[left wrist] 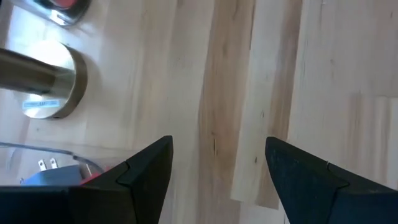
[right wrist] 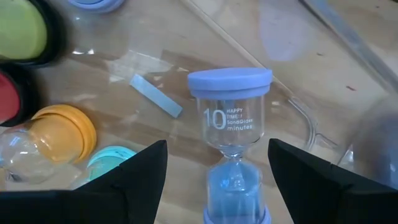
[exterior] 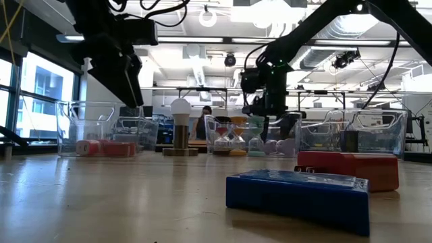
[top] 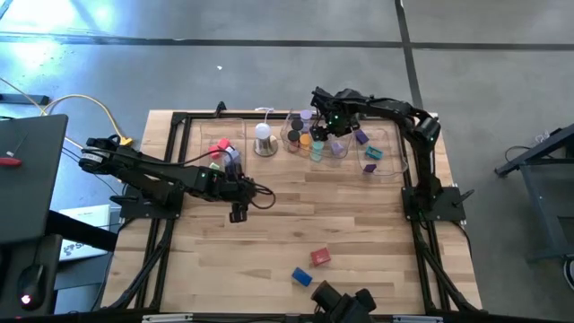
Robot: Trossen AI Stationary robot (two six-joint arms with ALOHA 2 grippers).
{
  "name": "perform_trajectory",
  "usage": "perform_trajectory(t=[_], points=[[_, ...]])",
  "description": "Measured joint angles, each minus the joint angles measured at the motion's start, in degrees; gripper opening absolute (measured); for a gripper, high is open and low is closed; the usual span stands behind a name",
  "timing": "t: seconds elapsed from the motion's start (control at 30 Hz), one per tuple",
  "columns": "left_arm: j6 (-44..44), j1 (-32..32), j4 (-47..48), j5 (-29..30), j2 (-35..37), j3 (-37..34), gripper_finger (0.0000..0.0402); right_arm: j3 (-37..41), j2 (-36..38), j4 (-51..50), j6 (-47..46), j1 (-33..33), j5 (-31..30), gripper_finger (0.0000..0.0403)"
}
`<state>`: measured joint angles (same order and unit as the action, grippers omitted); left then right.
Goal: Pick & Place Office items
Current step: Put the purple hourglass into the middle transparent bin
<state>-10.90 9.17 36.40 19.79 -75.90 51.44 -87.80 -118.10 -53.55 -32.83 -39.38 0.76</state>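
Office items on wooden tabletop (top: 359, 224), two arms.
Left gripper (top: 238, 213): fingers apart, empty, above bare wood. Right gripper (top: 330, 126): fingers apart, straddling blue sand timer (right wrist: 231, 146) in middle clear tray (top: 289, 135). Red block (top: 320, 257), blue block (top: 301, 276): near front edge.

A blue block (top: 301, 276) and red block (top: 320, 257) on pale wood-grain table (top: 359, 224); blue-capped sand timer (right wrist: 231, 149) beside orange-capped timer (right wrist: 46, 138).

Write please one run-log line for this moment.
left gripper: jaws open, empty, over bare table | right gripper: jaws open around blue sand timer | red block, blue block: loose
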Motion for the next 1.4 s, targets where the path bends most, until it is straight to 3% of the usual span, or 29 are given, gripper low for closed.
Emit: perform_trajectory(t=[0.97,1.4], points=[[0.0,0.0,0.0,-1.01,-0.02,0.0,0.0247,-3.9,-0.79,-1.87,-8.19,-0.11,3.62,0.0267],[-0.48,0.02,0.0,-1.01,0.0,0.0,0.0247,-4.27,-3.48,-3.23,-9.86,0.31,-0.62,0.0267]])
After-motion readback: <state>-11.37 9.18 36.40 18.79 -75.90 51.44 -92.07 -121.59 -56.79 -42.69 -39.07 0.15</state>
